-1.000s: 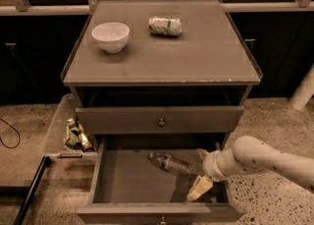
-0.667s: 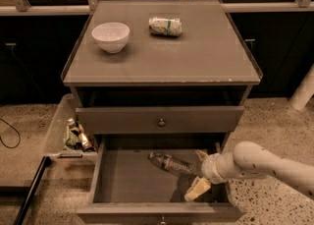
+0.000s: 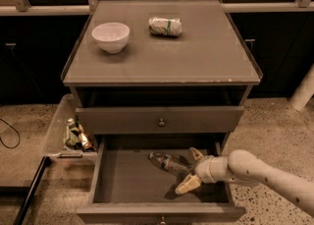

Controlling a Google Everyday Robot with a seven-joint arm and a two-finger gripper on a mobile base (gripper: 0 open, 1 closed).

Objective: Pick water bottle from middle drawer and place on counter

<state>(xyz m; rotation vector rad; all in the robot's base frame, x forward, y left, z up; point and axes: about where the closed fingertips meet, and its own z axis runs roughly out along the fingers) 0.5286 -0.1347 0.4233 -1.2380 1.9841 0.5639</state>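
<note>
Two-finger cream gripper (image 3: 191, 170) inside pulled-out grey-brown wooden middle drawer (image 3: 127, 180), fingers spread wide, apparently straddling the bottle's base, grip unclear | small clear plastic water bottle (image 3: 168, 162) lying on drawer floor | glossy grey-brown counter (image 3: 206, 57) carries white bowl (image 3: 111, 36) and white-green wrapped packet (image 3: 165, 26)

The pale arm (image 3: 267, 175) reaches in from the right, its pincer (image 3: 191, 169) spread wide, fingers pointing left.

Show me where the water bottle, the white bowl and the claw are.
water bottle (image 3: 168, 162): camera view, on its ribbed body.
white bowl (image 3: 111, 37): camera view, on its outer wall.
claw (image 3: 191, 170): camera view, midway between its fingertips, over the open drawer.
</note>
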